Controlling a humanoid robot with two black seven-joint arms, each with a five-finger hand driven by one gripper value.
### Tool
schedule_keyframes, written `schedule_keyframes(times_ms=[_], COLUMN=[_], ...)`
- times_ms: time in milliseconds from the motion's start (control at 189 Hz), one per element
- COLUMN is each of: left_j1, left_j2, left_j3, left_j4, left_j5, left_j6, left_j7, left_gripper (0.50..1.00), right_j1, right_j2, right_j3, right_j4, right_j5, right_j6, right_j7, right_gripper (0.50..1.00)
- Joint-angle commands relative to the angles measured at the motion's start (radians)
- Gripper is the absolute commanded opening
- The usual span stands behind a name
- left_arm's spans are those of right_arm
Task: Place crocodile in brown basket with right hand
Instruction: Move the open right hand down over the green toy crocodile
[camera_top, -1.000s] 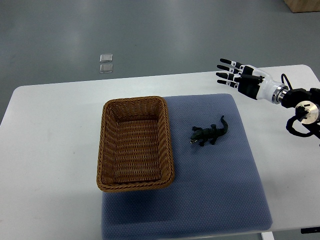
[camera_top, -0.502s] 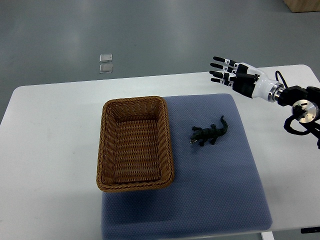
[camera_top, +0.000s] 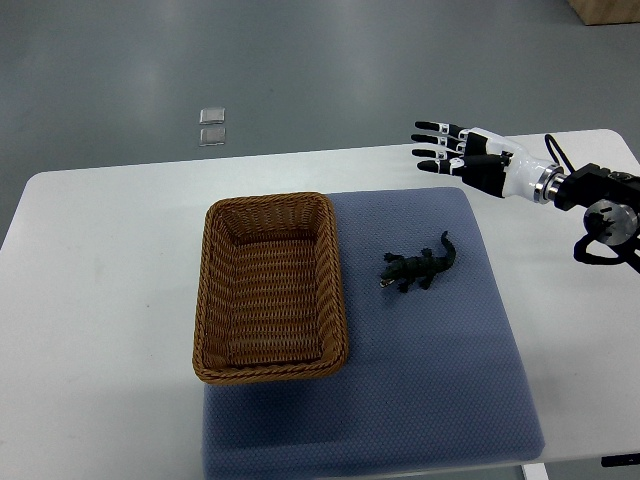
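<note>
I see my right hand (camera_top: 474, 160) coming in from the right edge, up by the far edge of the white table (camera_top: 110, 260). Its fingers (camera_top: 430, 152) are straight and spread apart, pointing left and holding nothing. The little dark crocodile (camera_top: 418, 268) lies on the blue mat (camera_top: 440, 370), toward the mat's far right corner and apart from the hand. The brown basket (camera_top: 270, 201) sits over the mat's left edge, near the crocodile but not touching it.
</note>
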Motion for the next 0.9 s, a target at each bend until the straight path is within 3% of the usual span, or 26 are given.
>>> schedule_keyframes(times_ms=[0,90,190,582,894], left_j1=[0.0,0.0,0.0,0.0,0.0], left_j2=[0.0,0.0,0.0,0.0,0.0], left_j3=[0.0,0.0,0.0,0.0,0.0], left_j4=[0.0,0.0,0.0,0.0,0.0], left_j5=[0.0,0.0,0.0,0.0,0.0], left_j6=[0.0,0.0,0.0,0.0,0.0], left_j7=[0.0,0.0,0.0,0.0,0.0], left_gripper=[1.0,1.0,1.0,1.0,1.0], right_j1=[0.023,0.028,0.038,0.087,0.1], right_j2=[-0.009,-0.009,-0.006,-0.005,-0.006], right_j3=[0.0,0.0,0.0,-0.008,-0.021], right_j4=[0.008,0.008,0.008,0.037,0.052], right_j5=[-0.179,-0.369,-0.493,-0.709,-1.07], right_j6=[0.007,-0.006,-0.016,-0.062,-0.093], right_j7=[0.114,0.259,0.345,0.347,0.347], right_gripper=[0.928,0.924,0.926,0.926,0.928])
